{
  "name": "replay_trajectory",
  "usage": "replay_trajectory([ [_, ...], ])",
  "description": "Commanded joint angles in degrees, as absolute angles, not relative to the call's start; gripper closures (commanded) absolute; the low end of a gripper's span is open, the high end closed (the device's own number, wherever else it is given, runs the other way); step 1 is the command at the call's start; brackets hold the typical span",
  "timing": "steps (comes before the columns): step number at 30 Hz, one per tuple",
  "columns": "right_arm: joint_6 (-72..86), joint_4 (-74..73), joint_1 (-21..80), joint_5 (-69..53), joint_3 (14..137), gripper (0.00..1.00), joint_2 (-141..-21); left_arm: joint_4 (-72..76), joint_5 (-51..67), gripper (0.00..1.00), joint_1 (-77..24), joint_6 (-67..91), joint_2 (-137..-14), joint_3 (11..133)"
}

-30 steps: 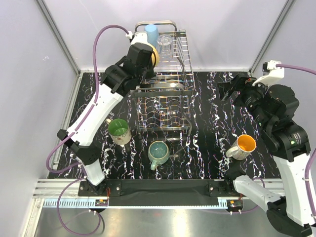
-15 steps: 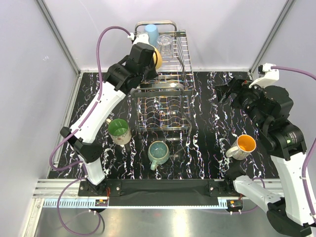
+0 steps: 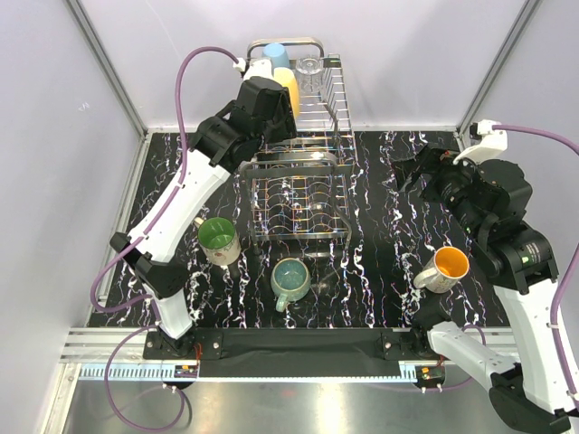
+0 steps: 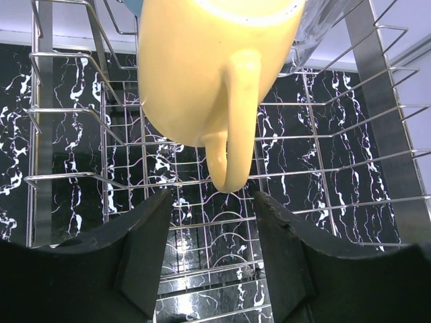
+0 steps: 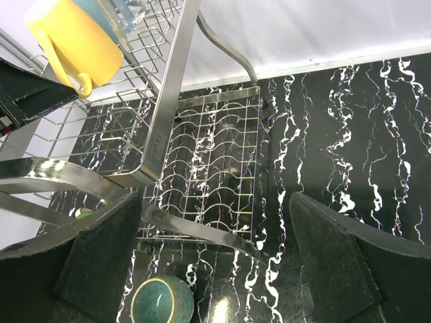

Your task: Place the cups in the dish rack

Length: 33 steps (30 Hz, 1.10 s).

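The chrome dish rack (image 3: 298, 194) stands at the back middle. Its upper shelf holds a light blue tumbler (image 3: 276, 56), a clear glass (image 3: 308, 69) and a yellow mug (image 3: 286, 88). My left gripper (image 3: 277, 122) is open and empty just short of the yellow mug (image 4: 215, 67), whose handle points at the jaws without touching them. My right gripper (image 3: 409, 172) is open and empty, hovering right of the rack (image 5: 202, 155). A teal mug (image 3: 290, 278), a cream mug with green inside (image 3: 218, 237) and a mug with orange inside (image 3: 445, 268) stand on the table.
The black marbled table (image 3: 380, 226) is walled at the back and both sides. The rack's lower plate tier (image 3: 297, 212) holds nothing. The teal mug (image 5: 161, 299) shows below my right gripper, in front of the rack.
The yellow mug has left my left gripper and now rests in the upper shelf; the jaws stand apart from it. My right arm has come down a little.
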State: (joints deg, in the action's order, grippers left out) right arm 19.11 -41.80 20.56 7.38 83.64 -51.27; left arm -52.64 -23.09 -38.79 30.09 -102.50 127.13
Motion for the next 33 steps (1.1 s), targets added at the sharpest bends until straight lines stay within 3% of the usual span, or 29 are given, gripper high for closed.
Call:
replay_trajectory([
  [1,19.42,-39.73,20.74,6.33,82.88,0.03,-50.80,-49.13,-22.86,0.42,-38.50,29.88,-100.99,127.18],
  [19,22.14,-37.44,20.74,2.73,78.75,0.03,-50.80,-45.88,-17.57,0.40,-38.58,29.18,-81.40,116.73],
  [23,22.50,-37.09,20.74,1.59,78.22,0.03,-52.03,-47.37,-22.31,0.38,-38.58,27.16,-75.77,113.30],
  [27,22.32,-37.88,20.66,0.79,78.22,0.02,-53.00,-53.24,-34.67,0.37,-38.50,26.80,-70.15,107.94],
  [30,22.41,-39.02,20.74,0.53,79.27,0.02,-53.35,-56.93,-44.17,0.37,-38.32,30.39,-64.44,99.08],
  [33,22.24,-41.48,20.74,0.18,80.85,0.01,-53.53,-60.62,-46.05,0.35,-36.48,34.78,-59.60,88.79],
])
